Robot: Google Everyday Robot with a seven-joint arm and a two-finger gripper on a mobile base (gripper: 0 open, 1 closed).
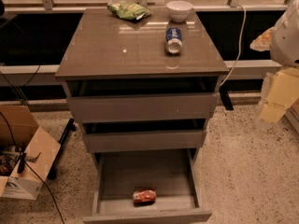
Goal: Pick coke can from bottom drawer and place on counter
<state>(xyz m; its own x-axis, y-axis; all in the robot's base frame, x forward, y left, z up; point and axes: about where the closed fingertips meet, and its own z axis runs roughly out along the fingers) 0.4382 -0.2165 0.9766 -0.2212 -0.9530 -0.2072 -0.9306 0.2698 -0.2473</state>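
Observation:
The coke can [144, 196] is a small red can lying on its side on the grey floor of the bottom drawer [147, 174], near the drawer's front wall. The bottom drawer is pulled wide open; the two shallower drawers above it stand slightly ajar. The counter [117, 50] is the glossy grey-brown top of the cabinet. My arm shows at the right edge, and my gripper [272, 110] hangs there to the right of the cabinet, above the height of the counter, well away from the can.
On the counter lie a blue-and-white soda can [173, 40], a white bowl [179, 9] and a green chip bag [128, 10] at the back. An open cardboard box [25, 167] and cables sit on the floor at left. A white cord [240, 36] hangs at right.

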